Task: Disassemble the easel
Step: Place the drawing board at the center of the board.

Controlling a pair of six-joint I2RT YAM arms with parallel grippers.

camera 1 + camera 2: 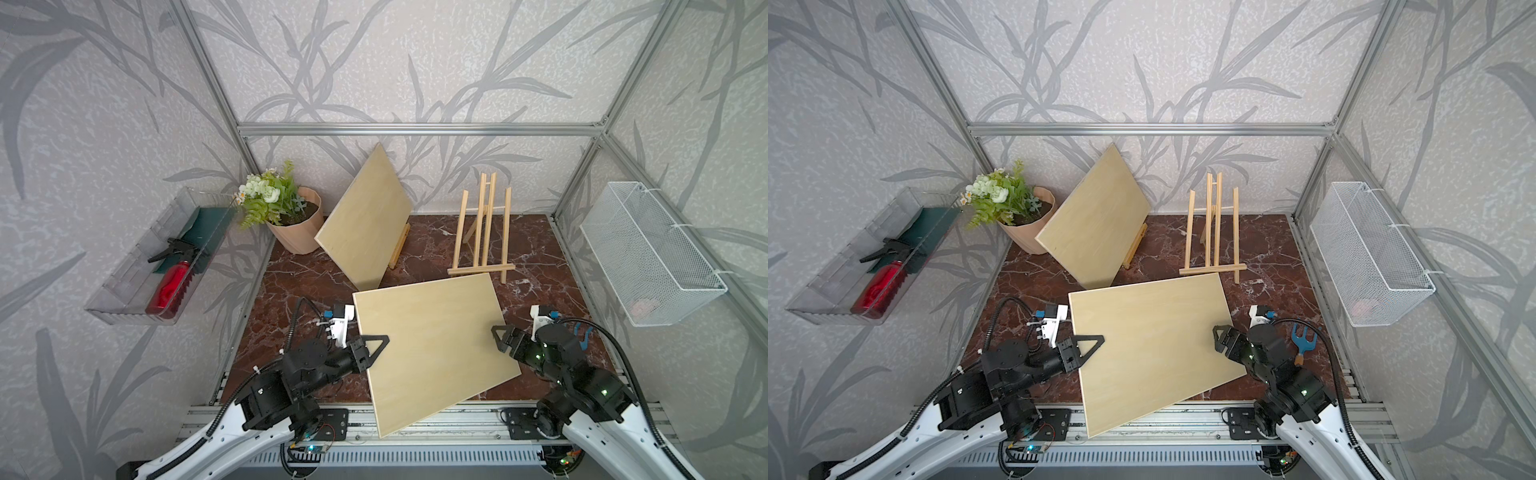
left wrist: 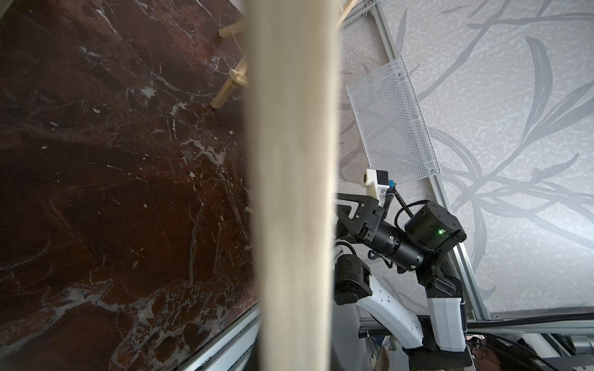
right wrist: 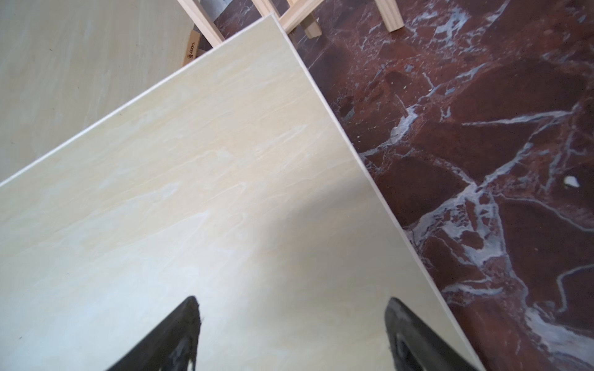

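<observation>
Marble surface (image 1: 291,282) | board (image 1: 432,345) off its easel (image 1: 482,232), held over front rail (image 1: 457,415) | left fingers (image 1: 374,338) clamped on board's left edge | right fingers (image 3: 180,334) spread open above right edge, gripping nothing | easel stands empty at back | todo, likely: set board down; 2nd board (image 1: 365,224) on 2nd easel (image 1: 399,245) not yet removed

A: Walls?
B: Three sides, pale textured wallpaper (image 1: 374,62), darker grey leaf-and-stem print. An aluminium frame (image 1: 415,129) crosses the back and climbs the corners.
A: Surface?
B: The table (image 1: 291,282) has a dark red marble pattern with white veins. A slotted metal rail (image 1: 478,415) runs along its front edge.
A: Fittings?
B: A clear tray (image 1: 124,274) is fixed to the wall beyond the table's left edge. A white wire basket (image 1: 648,249) hangs on the wall beyond the right edge.
A: Light?
B: Soft and even; shadows faint.
</observation>
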